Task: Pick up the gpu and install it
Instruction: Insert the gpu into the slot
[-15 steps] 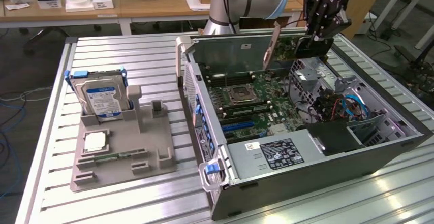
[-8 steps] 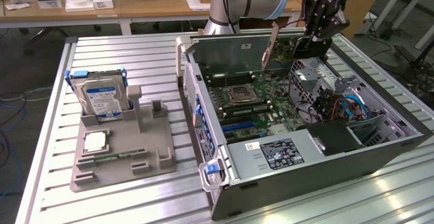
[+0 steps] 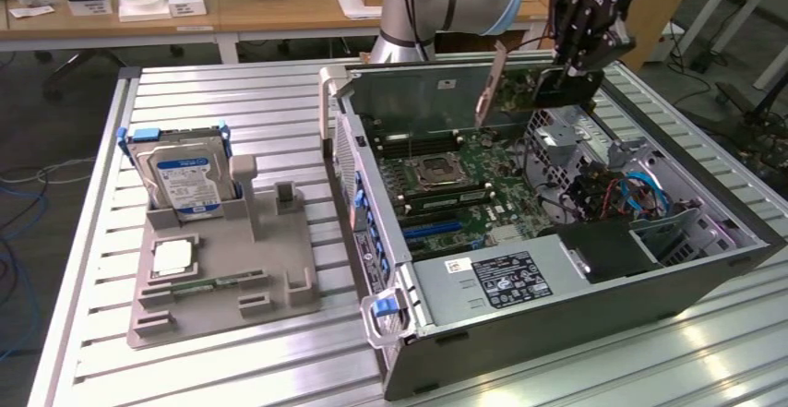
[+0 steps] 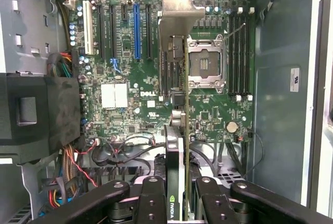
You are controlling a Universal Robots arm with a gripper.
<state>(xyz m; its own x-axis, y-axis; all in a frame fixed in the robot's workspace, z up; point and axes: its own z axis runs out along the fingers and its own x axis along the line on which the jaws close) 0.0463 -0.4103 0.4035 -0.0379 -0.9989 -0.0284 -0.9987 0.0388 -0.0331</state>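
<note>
Slatted silver metal table fills the exterior view; an open black computer tower case lies on it at centre right; at upper right the black gripper is clamped on the thin green gpu card with silver end bracket, held over the green motherboard; at centre left a boxy silver hard drive stands in a grey holder.

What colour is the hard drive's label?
Blue and white; the hard drive shows best in the exterior view.
</note>
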